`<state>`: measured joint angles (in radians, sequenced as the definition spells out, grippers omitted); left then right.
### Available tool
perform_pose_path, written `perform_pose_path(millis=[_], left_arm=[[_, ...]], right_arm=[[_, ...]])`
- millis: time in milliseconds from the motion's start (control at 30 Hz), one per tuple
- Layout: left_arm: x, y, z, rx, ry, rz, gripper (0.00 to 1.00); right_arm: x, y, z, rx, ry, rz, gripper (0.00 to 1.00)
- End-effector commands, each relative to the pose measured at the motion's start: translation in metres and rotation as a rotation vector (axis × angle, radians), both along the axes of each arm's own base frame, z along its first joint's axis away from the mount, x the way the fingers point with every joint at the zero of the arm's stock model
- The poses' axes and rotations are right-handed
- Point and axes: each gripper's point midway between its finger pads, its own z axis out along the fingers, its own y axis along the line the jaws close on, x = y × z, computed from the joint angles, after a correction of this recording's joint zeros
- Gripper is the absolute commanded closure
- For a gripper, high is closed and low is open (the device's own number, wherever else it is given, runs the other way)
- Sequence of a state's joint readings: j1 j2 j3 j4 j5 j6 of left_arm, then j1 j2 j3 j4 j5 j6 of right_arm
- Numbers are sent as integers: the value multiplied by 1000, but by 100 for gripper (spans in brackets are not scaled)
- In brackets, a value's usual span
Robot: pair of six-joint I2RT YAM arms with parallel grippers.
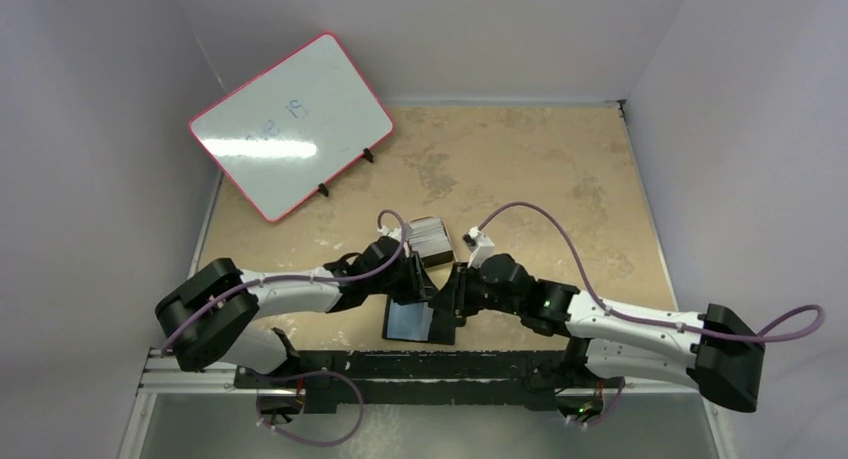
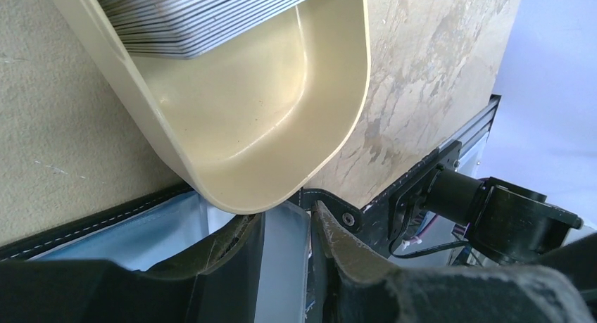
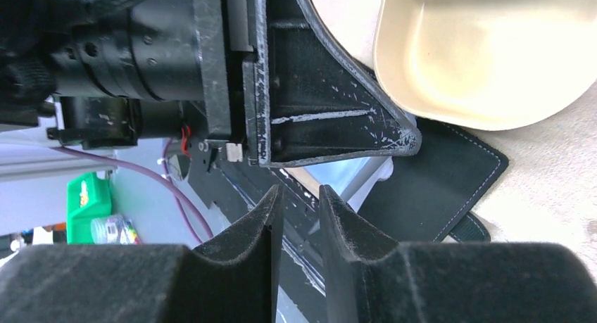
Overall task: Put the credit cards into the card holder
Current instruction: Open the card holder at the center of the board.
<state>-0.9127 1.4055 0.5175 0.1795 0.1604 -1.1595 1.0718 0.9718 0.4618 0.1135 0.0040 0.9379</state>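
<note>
left jaws part open over card holder at near table edge | right jaws nearly together, cannot tell if gripping | credit cards sitting in tin just behind | risk: flap slipping out, card holder folding shut

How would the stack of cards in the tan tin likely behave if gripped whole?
The credit cards show many thin separate edges, so the stack would probably shear and fan rather than lift as one. Each looks stiff and light. Pushed, they would likely slide on the glossy floor of the tan tin until its wall stops them.
</note>
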Motion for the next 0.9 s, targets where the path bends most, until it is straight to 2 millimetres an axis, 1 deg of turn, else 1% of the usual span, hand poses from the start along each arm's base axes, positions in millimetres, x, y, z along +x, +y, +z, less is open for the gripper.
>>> perform_pose_path(millis=[0, 100, 167, 333, 400, 500, 633, 733, 867], left_arm=[[19, -18, 27, -63, -89, 18, 70], [19, -17, 23, -54, -80, 26, 70], [19, -17, 21, -50, -71, 30, 70], [23, -20, 25, -48, -74, 36, 70], [23, -19, 26, -43, -73, 39, 70], [25, -18, 32, -45, -74, 54, 70], [25, -16, 48, -68, -89, 66, 69], [26, -8, 58, -40, -111, 77, 68], [28, 20, 57, 97, -147, 116, 65]], right_arm=[[-2, 16, 10, 33, -35, 70, 73], [-1, 17, 6, 10, -31, 70, 73], [0, 15, -1, -14, -19, 61, 73], [-3, 12, -34, -106, 33, 74, 73], [-4, 6, -46, -149, 63, 55, 73], [-3, -5, -61, -218, 90, 13, 73], [-4, -15, -73, -253, 115, -15, 73], [-5, -22, -83, -289, 129, -38, 73], [-5, -32, -99, -348, 148, -61, 73]])
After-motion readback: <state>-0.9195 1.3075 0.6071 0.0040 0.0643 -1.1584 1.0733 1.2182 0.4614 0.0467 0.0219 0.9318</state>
